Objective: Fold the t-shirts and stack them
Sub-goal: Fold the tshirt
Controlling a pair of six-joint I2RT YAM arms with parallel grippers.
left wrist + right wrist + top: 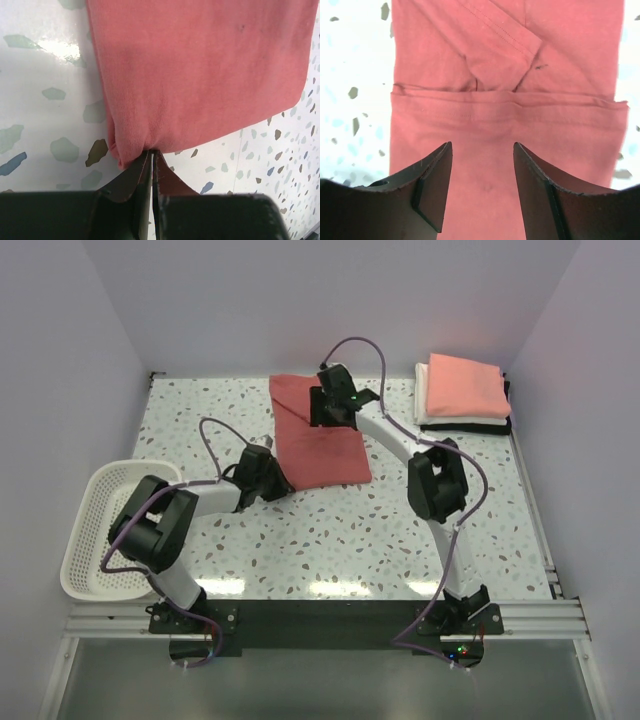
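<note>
A brick-red t-shirt point(322, 445) lies folded into a long strip at the back middle of the table. My left gripper point(283, 480) is at its near left corner. In the left wrist view the shirt point(200, 75) bunches at the tips of my left gripper point(151, 152), whose jaws are shut on the cloth's edge. My right gripper point(327, 418) hangs over the far part of the strip. In the right wrist view my right gripper point(482, 146) stands open just above the shirt point(505, 110), with a folded-in sleeve beyond it. A stack of folded t-shirts point(462, 390), salmon-pink on top of white and black, sits at the back right.
A white mesh basket point(100, 530) stands at the left edge of the speckled table point(330, 540), beside the left arm. Walls close in the back and both sides. The right arm's elbow point(437, 485) rises between the shirt and the stack.
</note>
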